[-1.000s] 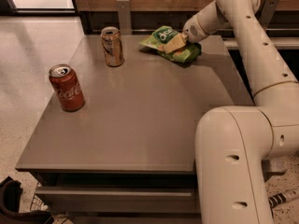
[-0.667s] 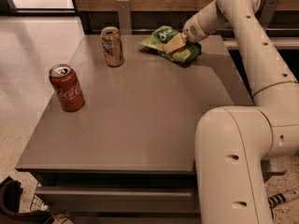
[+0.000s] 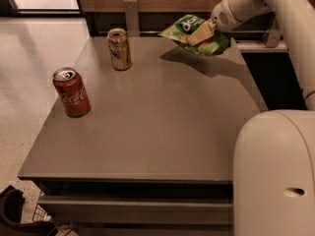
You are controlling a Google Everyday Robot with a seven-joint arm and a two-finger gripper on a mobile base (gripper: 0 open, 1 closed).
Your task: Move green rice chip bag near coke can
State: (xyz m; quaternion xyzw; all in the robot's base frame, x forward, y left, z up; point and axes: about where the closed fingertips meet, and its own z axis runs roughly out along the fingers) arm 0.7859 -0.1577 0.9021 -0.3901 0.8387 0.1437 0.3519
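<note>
The green rice chip bag [image 3: 189, 29] hangs in the air above the table's far right corner, held by my gripper [image 3: 203, 33], which is shut on the bag's right part. The bag is light green with a dark green logo and casts a shadow on the table below it. The red coke can [image 3: 72, 92] stands upright near the table's left edge, far from the bag.
A gold and tan can [image 3: 119, 49] stands upright at the table's far left. The grey table [image 3: 162, 132] has a drawer front below. My white arm runs down the right side, with its near part at front right. A wooden wall lies behind.
The bag, which lay on the table's far right, has been lifted off the surface by my gripper. Both cans have stayed put.
</note>
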